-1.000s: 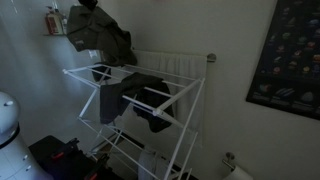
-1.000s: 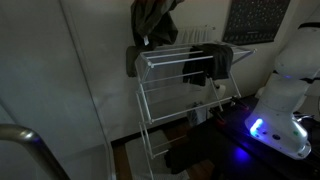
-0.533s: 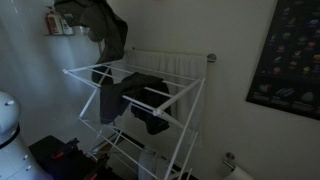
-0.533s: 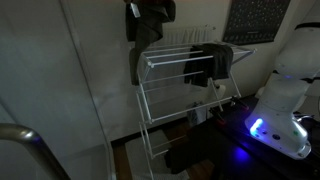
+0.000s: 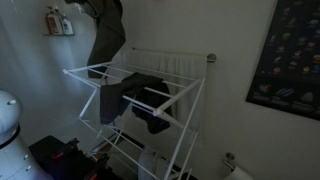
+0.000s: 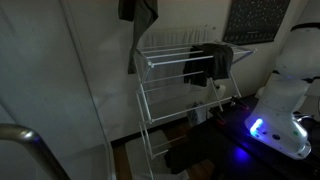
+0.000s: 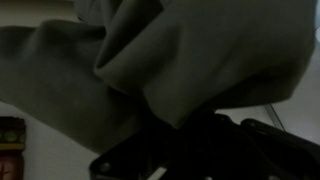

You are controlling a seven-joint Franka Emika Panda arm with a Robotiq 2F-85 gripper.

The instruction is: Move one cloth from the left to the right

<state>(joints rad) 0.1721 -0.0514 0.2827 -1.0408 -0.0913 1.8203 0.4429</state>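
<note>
- Cloth (image 5: 108,30), a grey-green piece, hangs high above the white drying rack (image 5: 180,90). Its top runs off the upper edge in both exterior views, and its loose tail dangles below the top rails at 1 end.
- We judge it is being raised so that the tail clears the rails on the way across. Carried any lower, it could drag or snag on them.
- We see the tool (image 7: 190,145) only in the wrist view, as dark shapes under bunched fabric. Since nothing else bears the cloth, we judge the tool is clamped on a fold of it. How narrow the gap is, we cannot tell.
- 1 dark garment (image 5: 148,95) lies draped over the rails further along and sags below them. It rests on the rack by its own weight, so we take it for a piece that is not being moved now.
- An exterior view shows the white robot base (image 6: 290,70), with a blue light low on it, standing just beside the rack. The other exterior view shows a dark poster (image 5: 295,50) on the wall, well apart from the rack.
- Only the wrist view shows how the fabric folds thickly right at the tool, but it tells us nothing about where the rack lies below.
- We judge that the lift, the carry to the right and the lowering onto the rails are not yet done.
</note>
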